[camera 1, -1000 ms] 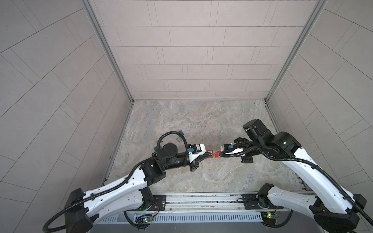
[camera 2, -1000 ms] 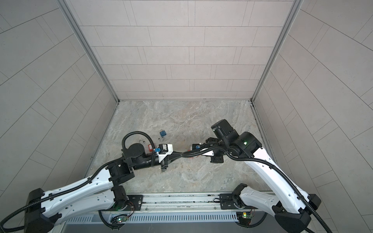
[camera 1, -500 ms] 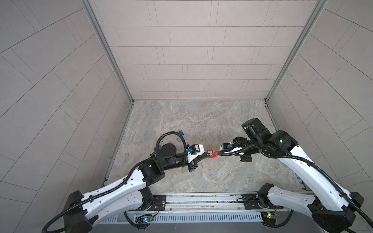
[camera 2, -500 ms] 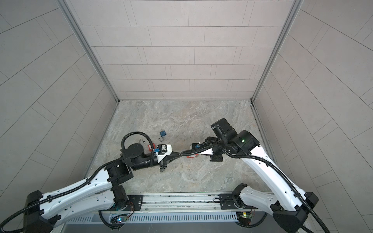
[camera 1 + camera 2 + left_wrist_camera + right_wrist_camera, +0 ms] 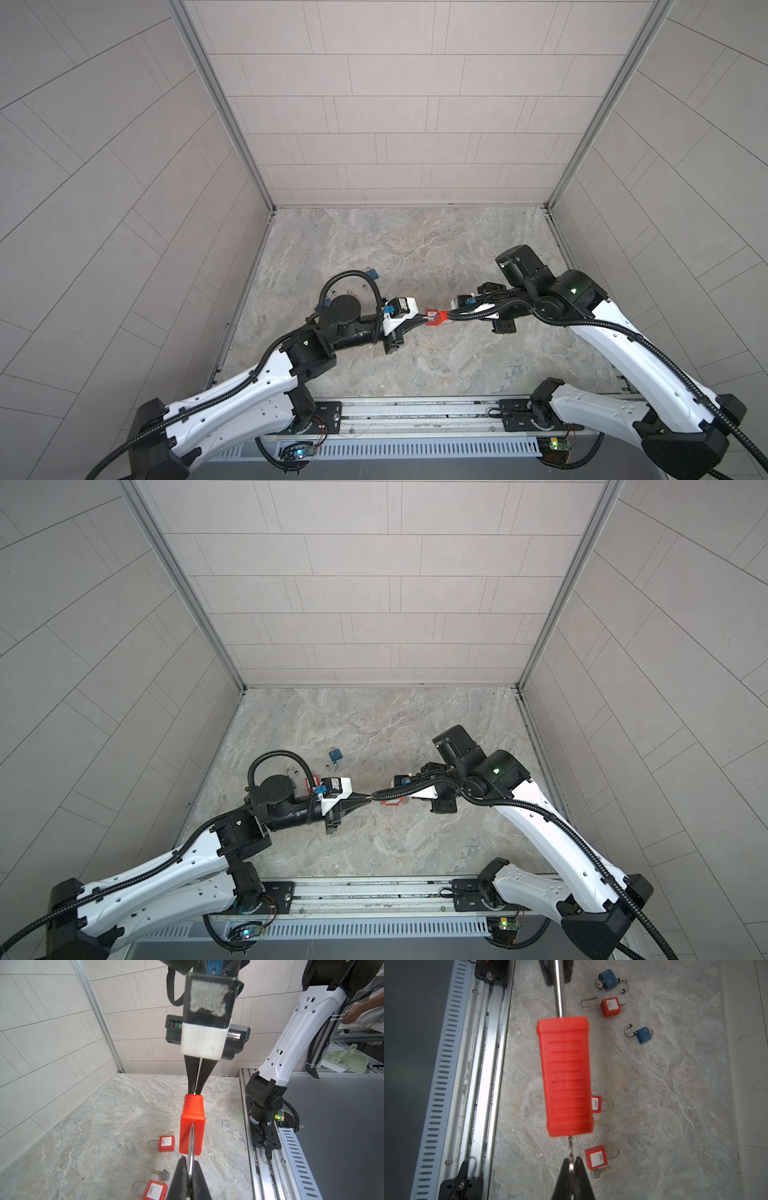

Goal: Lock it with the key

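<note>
A red padlock (image 5: 436, 319) hangs in the air between the two grippers, low over the stone floor. My left gripper (image 5: 190, 1164) is shut on its steel shackle (image 5: 190, 1147). My right gripper (image 5: 572, 1162) is shut on the key (image 5: 570, 1147), whose blade sits in the bottom end of the lock body (image 5: 564, 1076). In the left wrist view the right gripper's fingers (image 5: 192, 1076) meet at the far end of the padlock (image 5: 192, 1124). In a top view a cable hides most of the padlock (image 5: 392, 802).
Several other padlocks lie on the floor: red ones (image 5: 595, 1157) (image 5: 597, 1103) (image 5: 610, 1006), blue ones with open shackles (image 5: 607, 978) (image 5: 643, 1034), and a loose key (image 5: 598, 1172). The metal base rail (image 5: 483, 1064) runs along the front edge.
The right arm has shifted slightly to the left. The padlock stays between the two grippers, and both grips look the same.
</note>
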Robot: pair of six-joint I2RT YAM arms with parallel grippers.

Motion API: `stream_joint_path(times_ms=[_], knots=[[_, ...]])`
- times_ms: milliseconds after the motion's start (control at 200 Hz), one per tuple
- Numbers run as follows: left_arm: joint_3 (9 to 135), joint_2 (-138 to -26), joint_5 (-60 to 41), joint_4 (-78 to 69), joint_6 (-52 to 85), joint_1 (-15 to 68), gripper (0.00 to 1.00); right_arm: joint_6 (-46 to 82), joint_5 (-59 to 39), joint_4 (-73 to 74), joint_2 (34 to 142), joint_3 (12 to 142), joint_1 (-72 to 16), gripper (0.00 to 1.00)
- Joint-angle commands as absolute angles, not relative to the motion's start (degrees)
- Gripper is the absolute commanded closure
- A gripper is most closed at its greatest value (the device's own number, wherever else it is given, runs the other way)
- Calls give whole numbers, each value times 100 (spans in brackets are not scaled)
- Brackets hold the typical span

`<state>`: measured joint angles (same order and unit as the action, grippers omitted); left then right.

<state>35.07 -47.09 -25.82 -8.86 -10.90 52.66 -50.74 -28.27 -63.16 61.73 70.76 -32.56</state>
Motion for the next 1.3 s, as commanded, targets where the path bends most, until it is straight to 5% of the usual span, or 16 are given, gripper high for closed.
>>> stream_joint_path(times_ms=[0, 350, 520, 711, 866, 1296], knots=[[3586, -4247, -2634, -841, -1121, 5052, 100, -4949, -1454, -7015, 6042, 6824, -2957, 100], [3705, -4230, -2734, -583, -1151, 4815, 100, -4795, -1572, -6944, 6082, 6772, -2936, 100], [4208, -4407, -2638, 795, -1176, 4355, 100, -4159, -1669, -6325, 6047, 6577, -2935, 100], [4947, -5268, -3015, 2494, -1294, 3674, 100, -3145, -1748, -5545, 6152, 6344, -2936, 100], [5644, -6035, -3288, 3837, -1634, 3086, 100, -1820, -915, -4829, 6309, 6093, -3194, 100], [7068, -8553, -2583, 6092, -3703, 2963, 100, 632, 12, -3765, 6434, 5602, -4307, 100]])
